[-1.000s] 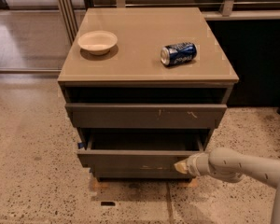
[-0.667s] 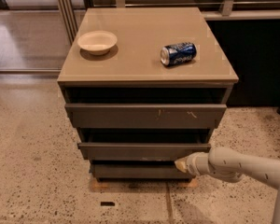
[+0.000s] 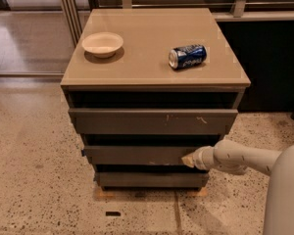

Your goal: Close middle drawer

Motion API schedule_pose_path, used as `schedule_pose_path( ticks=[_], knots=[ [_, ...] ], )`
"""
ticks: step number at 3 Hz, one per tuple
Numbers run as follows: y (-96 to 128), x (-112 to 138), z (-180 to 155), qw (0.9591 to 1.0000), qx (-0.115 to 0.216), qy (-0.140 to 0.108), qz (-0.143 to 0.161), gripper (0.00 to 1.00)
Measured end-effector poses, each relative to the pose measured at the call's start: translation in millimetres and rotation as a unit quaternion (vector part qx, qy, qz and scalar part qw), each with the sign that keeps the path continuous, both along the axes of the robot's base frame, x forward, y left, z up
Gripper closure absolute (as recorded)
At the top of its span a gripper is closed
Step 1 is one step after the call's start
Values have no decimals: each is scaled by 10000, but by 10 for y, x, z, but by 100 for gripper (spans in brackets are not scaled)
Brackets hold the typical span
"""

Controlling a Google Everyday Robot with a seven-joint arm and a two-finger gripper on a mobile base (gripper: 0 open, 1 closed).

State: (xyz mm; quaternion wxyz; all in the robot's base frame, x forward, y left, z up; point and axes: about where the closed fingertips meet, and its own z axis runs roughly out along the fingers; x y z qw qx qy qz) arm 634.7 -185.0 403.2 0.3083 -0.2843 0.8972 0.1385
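Camera view: gripper [image 3: 188,159] (touching middle drawer [image 3: 134,154]).

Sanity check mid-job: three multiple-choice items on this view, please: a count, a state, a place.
1. How many objects sit on the tan square cabinet top? A) one B) two C) four
2. The blue metal can is A) lying on its side B) upright C) crushed flat
3. The robot's pale gripper is A) over the can B) out of view C) at the right end of the grey-brown flat middle drawer front
Answers: 1 B, a shallow white round bowl plus the can; 2 A, its round end faces sideways; 3 C, its tip is there.
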Motion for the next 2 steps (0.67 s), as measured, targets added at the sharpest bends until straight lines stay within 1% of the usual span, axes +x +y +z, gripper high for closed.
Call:
schedule_pose_path(
  ticks=[1, 2],
  knots=[
    [9, -5, -1, 10000, -13, -2, 30, 100],
    [2, -33, 9, 9997, 85, 24, 242, 100]
  ],
)
